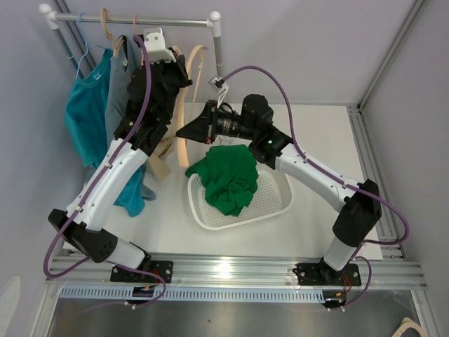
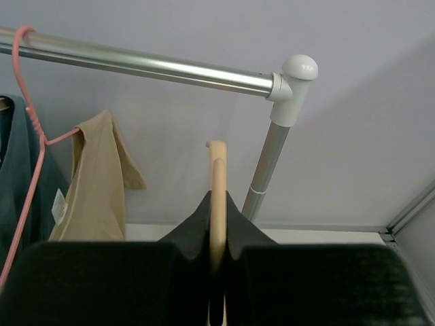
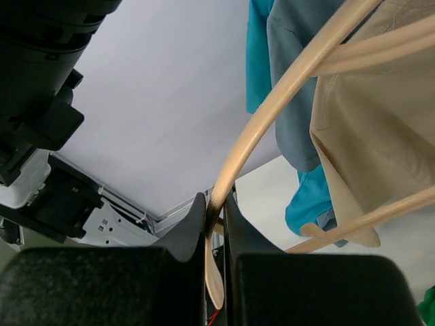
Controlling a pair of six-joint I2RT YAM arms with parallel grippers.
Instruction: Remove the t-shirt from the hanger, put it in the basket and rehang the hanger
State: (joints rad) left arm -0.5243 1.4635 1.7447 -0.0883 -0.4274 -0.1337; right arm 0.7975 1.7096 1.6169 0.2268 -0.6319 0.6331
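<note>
Your white table (image 1: 316, 126) sits between grey walls, with a clothes rail (image 1: 140, 21) at its far left corner carrying a teal top (image 1: 88, 119). Just right of that, your left gripper (image 2: 217, 224) pinches a wooden hanger (image 2: 217, 176). The beige t-shirt (image 3: 367, 136) hangs behind it, on the rail. Your right gripper (image 3: 216, 210) pinches the hanger's curved arm near its tip. Mid-table, a green cloth (image 1: 228, 175) lies in the basket (image 1: 280, 200).

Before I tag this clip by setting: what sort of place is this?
Likely a robotics lab cell staged as a laundry corner: clothes rail with hung shirts, white basket holding a green t-shirt, aluminium frame.
</note>
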